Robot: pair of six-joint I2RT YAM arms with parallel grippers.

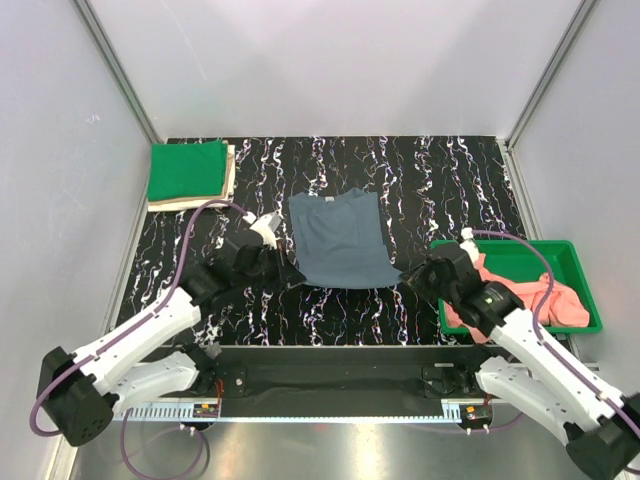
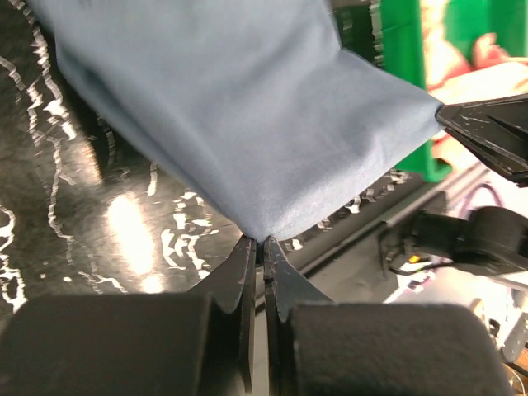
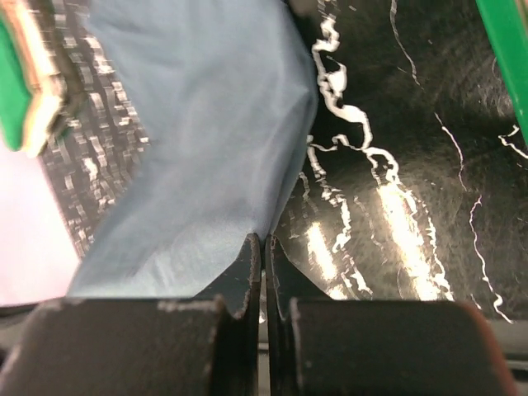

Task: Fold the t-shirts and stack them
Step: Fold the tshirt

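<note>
A slate blue-grey t-shirt (image 1: 336,238) lies in the middle of the black marbled table, sleeves folded in, collar at the far end. My left gripper (image 1: 292,276) is shut on its near left hem corner, and the cloth (image 2: 247,115) fans out taut from the closed tips (image 2: 262,242). My right gripper (image 1: 408,277) is shut on the near right hem corner, with the shirt (image 3: 190,140) stretching away from its tips (image 3: 263,239). A folded bright green t-shirt (image 1: 186,169) rests on a beige one (image 1: 229,180) at the far left. Salmon-pink t-shirts (image 1: 530,297) lie crumpled in the tray.
A rigid green plastic tray (image 1: 520,257) stands at the right edge of the table, just right of my right arm. Grey walls enclose the table on three sides. The arm bases and cables sit along the near edge.
</note>
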